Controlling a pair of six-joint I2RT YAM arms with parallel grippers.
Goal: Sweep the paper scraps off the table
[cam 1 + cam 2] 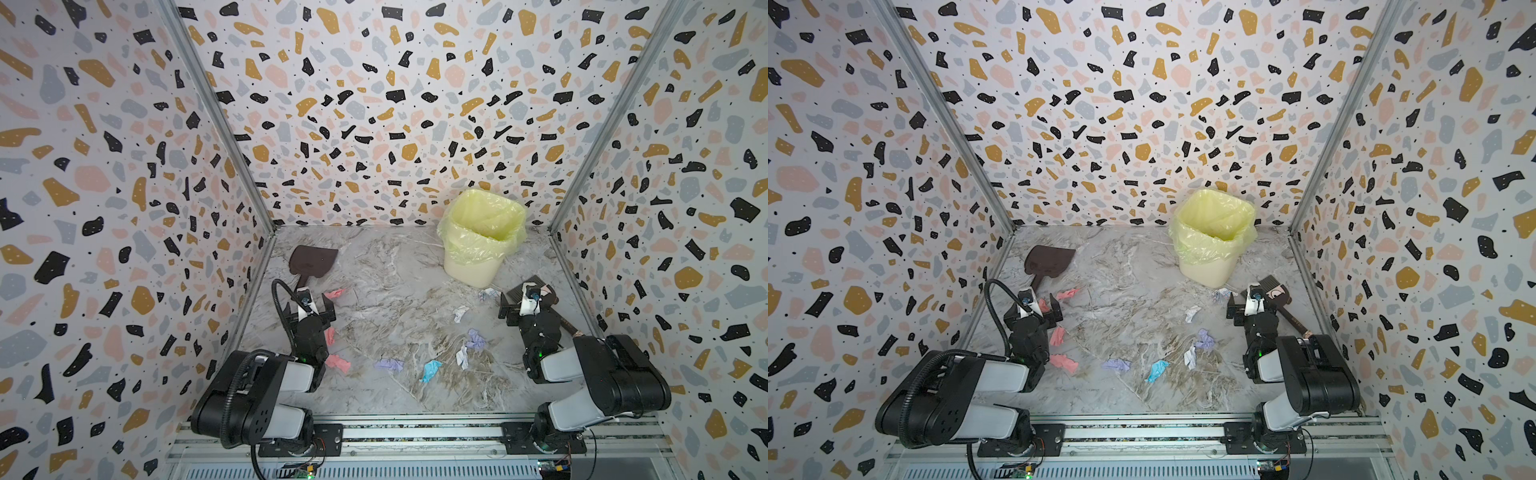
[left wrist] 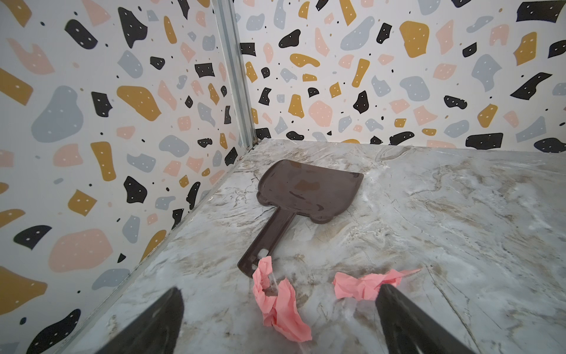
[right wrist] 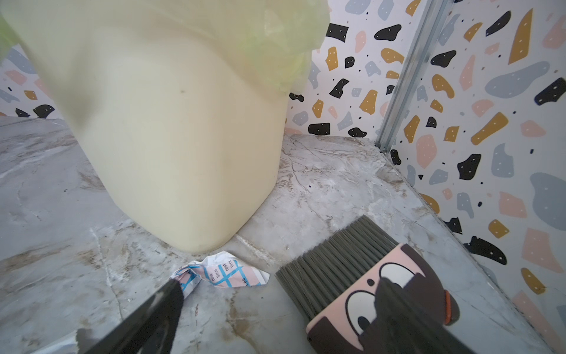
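Note:
Several crumpled paper scraps lie on the marble table (image 1: 395, 399): pink ones (image 1: 337, 362) on the left, lilac (image 1: 390, 365), light blue (image 1: 430, 370) and white (image 1: 462, 356) ones in the middle. My left gripper (image 1: 311, 305) (image 2: 281, 289) hangs open just in front of the dustpan handle. A pink scrap (image 2: 278, 303) lies between its fingers, and another (image 2: 361, 283) is beside one fingertip. My right gripper (image 1: 528, 301) (image 3: 280, 285) is open and holds nothing. One of its fingers is over the brush (image 3: 352, 260) head, the other by a printed scrap (image 3: 220, 271).
A brown dustpan (image 1: 311, 259) (image 2: 306, 190) lies flat in the back left corner. A cream bin with a yellow liner (image 1: 473, 257) (image 3: 183, 153) stands at the back right. The brush (image 1: 548, 293) lies along the right wall. Terrazzo walls close three sides.

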